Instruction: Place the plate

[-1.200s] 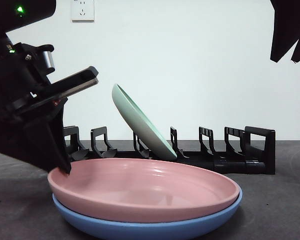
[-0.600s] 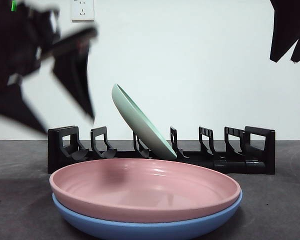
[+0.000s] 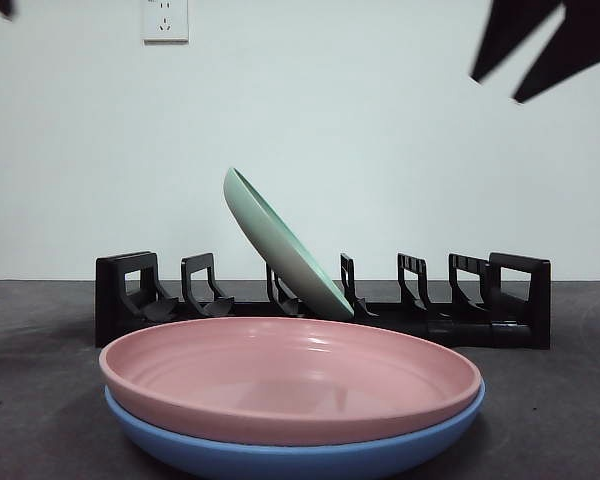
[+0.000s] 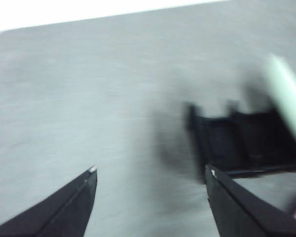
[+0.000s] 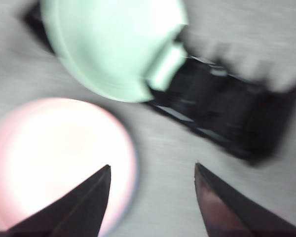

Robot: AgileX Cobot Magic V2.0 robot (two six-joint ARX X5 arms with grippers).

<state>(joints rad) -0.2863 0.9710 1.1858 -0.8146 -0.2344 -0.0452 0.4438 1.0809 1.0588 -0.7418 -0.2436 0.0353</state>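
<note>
Left gripper (image 4: 150,170) jaws spread, empty, above grey table (image 4: 79,98); blurred black rack (image 4: 241,143) beside, probably green plate (image 4: 288,101) leaning in it.

Plain white wall (image 3: 380,150); 1 white socket (image 3: 166,19) high up; dark grey, seemingly matte table (image 3: 40,400).

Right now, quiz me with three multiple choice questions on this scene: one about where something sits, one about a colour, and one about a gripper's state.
1. Where is the green plate?
A. leaning in the black rack
B. flat on the table
C. under the pink plate

2. What colour is the plate under the pink plate?
A. white
B. blue
C. yellow

3. How is the right gripper?
A. shut on a plate
B. open, empty
C. shut, empty

Answers: 1 A, it tilts in a slot. 2 B, the blue plate shows beneath. 3 B, jaws apart above the plates.
</note>
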